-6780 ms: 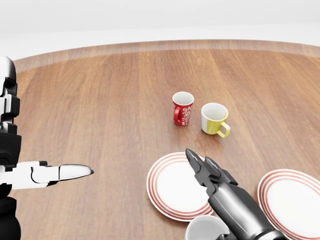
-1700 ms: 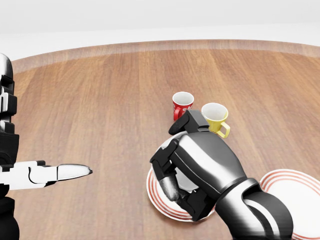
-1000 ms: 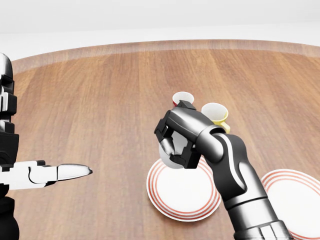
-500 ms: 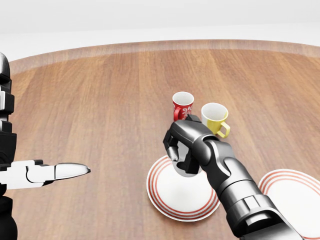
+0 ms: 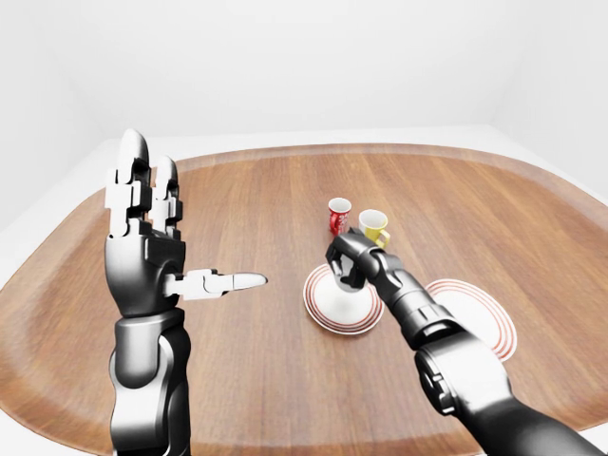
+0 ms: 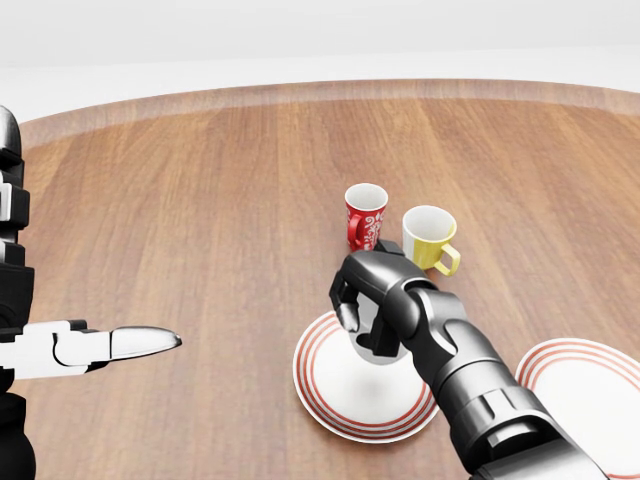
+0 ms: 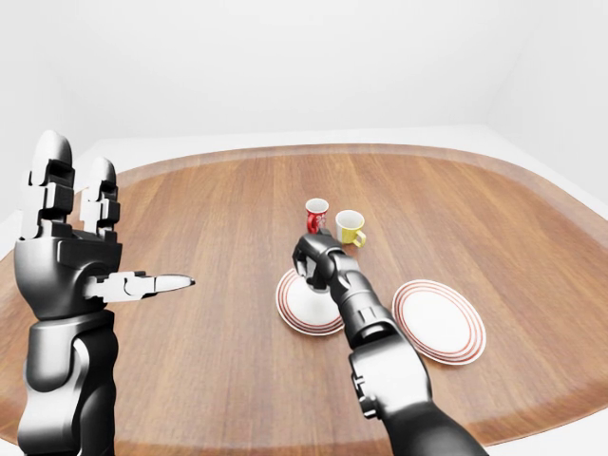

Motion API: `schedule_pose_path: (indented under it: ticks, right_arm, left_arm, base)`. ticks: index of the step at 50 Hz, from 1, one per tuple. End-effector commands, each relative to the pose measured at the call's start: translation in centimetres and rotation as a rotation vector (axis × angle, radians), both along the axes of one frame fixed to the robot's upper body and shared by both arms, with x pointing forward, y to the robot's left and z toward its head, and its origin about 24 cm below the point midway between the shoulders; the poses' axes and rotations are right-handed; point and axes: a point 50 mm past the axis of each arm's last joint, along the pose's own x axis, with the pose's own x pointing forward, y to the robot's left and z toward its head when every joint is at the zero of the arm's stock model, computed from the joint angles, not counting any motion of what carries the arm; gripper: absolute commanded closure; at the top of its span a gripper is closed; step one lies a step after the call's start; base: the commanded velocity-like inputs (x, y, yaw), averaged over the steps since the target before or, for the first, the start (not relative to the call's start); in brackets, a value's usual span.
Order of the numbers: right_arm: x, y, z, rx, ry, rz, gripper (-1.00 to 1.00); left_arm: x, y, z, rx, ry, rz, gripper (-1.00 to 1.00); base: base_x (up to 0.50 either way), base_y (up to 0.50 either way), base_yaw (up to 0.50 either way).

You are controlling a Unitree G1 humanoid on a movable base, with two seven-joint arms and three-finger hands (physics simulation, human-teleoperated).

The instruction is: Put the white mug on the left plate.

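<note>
- the right hand [image 6: 368, 305] reached out from the lower right of the head view, forearm stretched up and to the left, fingers curled down and clamped round the white mug [image 6: 372, 345].
- only the mug's lower body showed beneath the dark fingers [image 6: 349, 318]; its rim and handle were hidden by the hand.
- the mug sat over the upper middle of the left plate [image 6: 325, 395]; whether its base touched the plate could not be told.
- the left hand [image 5: 142, 252] stood raised at the left of the left-eye view, palm upright, two fingers pointing up and apart, the thumb [image 5: 223, 282] sticking out sideways to the right, holding nothing.
- half a second earlier the right hand was in almost the same spot, a touch higher; now it had come slightly lower toward the plate.
- a second earlier the hand and mug were above the plate's upper left rim; they had since moved right and down, over the plate.
- nearly seven seconds earlier the plate was bare and the mug stood at the bottom edge of the head view.
- the red mug [image 6: 365, 216] and yellow mug [image 6: 428, 238] stood side by side just above the right hand, unmoved.
- the right plate [image 6: 598, 392] lay at the lower right on the table [image 6: 200, 200], well apart from the left hand.
</note>
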Motion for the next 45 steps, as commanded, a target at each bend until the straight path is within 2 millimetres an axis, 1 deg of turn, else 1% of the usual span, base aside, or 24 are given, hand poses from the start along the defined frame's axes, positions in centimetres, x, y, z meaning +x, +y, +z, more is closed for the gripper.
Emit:
schedule_pose_path:
  ticks: [1,12,45]
  right_arm:
    - [-0.22,0.27,-0.29,0.036,0.010,-0.004,1.00]
    - [-0.49,0.30,-0.84,0.036,0.022,-0.008,1.00]
    - [-0.63,0.00,-1.23,0.015,0.032,-0.010,1.00]
  left_arm:
    - [-0.04,-0.03,0.02,0.000,-0.001,0.000,-0.97]
    - [-0.03,-0.01,0.11,0.000,-0.005,0.000,-0.97]
    - [-0.09,-0.04,0.18,-0.001,-0.009,-0.001,-0.98]
  base:
    - [0.00,0.00,0.00]
    - [0.00,0.00,0.00]
    - [0.00,0.00,0.00]
